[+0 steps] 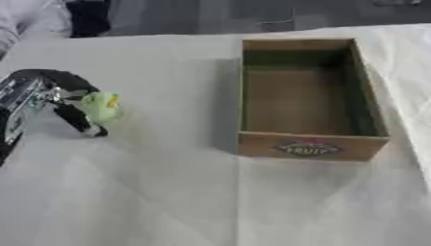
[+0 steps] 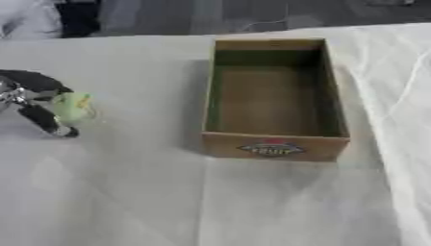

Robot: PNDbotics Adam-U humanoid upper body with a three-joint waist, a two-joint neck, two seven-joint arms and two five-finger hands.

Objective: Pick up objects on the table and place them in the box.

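Observation:
A small light-green object (image 1: 102, 106) with a yellow spot sits at the left of the white table. My left hand (image 1: 52, 98) comes in from the left edge, its black fingers and thumb curled round the green object. An open cardboard box (image 1: 305, 145) with a "FRUIT" label on its near wall stands right of centre, and nothing shows inside it. The box lies well to the right of the hand. My right hand shows in neither view.
A white cloth (image 1: 168, 192) with creases covers the table. Its far edge runs along the top, with dark floor and a dark shape (image 1: 88, 17) beyond. The cloth drops off at the right edge past the box.

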